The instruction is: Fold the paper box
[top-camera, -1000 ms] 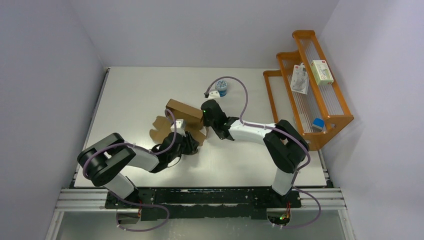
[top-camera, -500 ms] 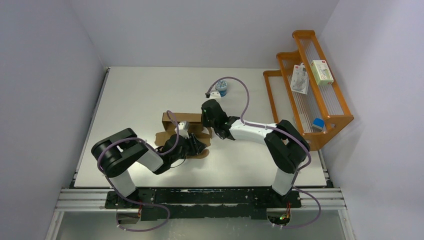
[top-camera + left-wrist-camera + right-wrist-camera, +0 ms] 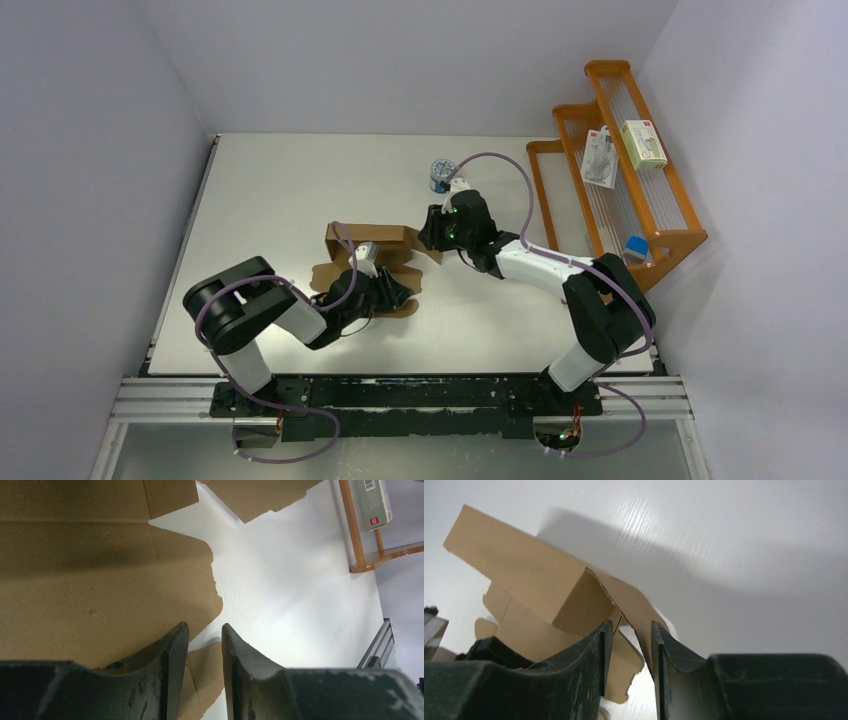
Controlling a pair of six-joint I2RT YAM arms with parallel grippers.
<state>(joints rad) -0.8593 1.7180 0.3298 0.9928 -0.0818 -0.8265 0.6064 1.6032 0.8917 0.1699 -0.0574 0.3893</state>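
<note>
The paper box [image 3: 365,238] is brown cardboard, partly formed, with one long wall raised and loose flaps spread on the table in front of it. My left gripper [image 3: 403,293] lies low over the front flaps. In the left wrist view its jaws [image 3: 205,627] stand a narrow gap apart above the cardboard [image 3: 100,580], with a flap showing beneath the gap. My right gripper [image 3: 430,240] is at the box's right end. In the right wrist view its jaws [image 3: 630,625] are slightly apart, and a flap edge of the box [image 3: 524,570] runs between them beside the right finger.
A blue-and-white round tin [image 3: 441,174] stands behind the right gripper. An orange rack [image 3: 620,200] at the right edge holds white packages [image 3: 643,143]; it also shows in the left wrist view [image 3: 360,555]. White walls close the table's left, back and right.
The box first swung from tilted to parallel with the table's back edge as my left arm shifted right. My right gripper then opened slightly at the box's right end.
</note>
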